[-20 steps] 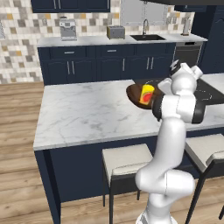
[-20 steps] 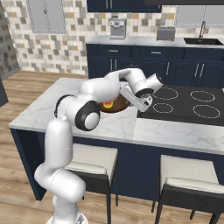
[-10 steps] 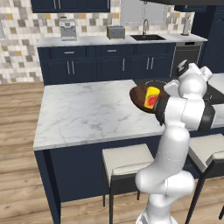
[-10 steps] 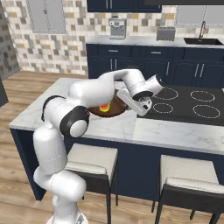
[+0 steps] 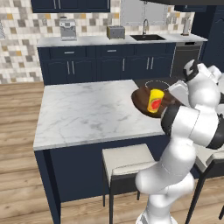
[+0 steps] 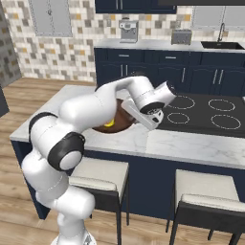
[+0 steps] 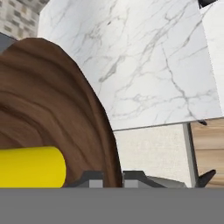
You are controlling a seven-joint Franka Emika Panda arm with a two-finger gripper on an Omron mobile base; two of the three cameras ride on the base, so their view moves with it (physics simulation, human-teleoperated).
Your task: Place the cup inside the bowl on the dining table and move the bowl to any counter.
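The wide dark brown wooden bowl [image 5: 141, 101] hangs tilted a little above the dining table [image 5: 87, 113], near its front right part. The yellow cup [image 5: 155, 99] with a red mark lies inside it. My gripper [image 7: 113, 177] is shut on the bowl's rim [image 7: 103, 127], one dark fingertip [image 7: 92, 178] on either side of the wall. In the hand view the bowl [image 7: 52, 109] takes up the left, with the cup [image 7: 30, 167] low in it. From the right base view the bowl [image 6: 125, 122] sits behind my hand [image 6: 148, 107], and a bit of the cup [image 6: 109, 123] peeks out.
A black cooktop [image 6: 201, 112] is set into the table's right end. Two stools [image 6: 98, 174] [image 6: 210, 201] stand along its near edge. Behind, the counter [image 5: 109, 40] carries a coffee machine [image 5: 68, 28], a toaster [image 5: 115, 32] and a sink [image 5: 148, 37].
The arm has swung and its elbow has come forward. The bowl with the cup has shifted slightly toward the table's near edge and stays in the grip.
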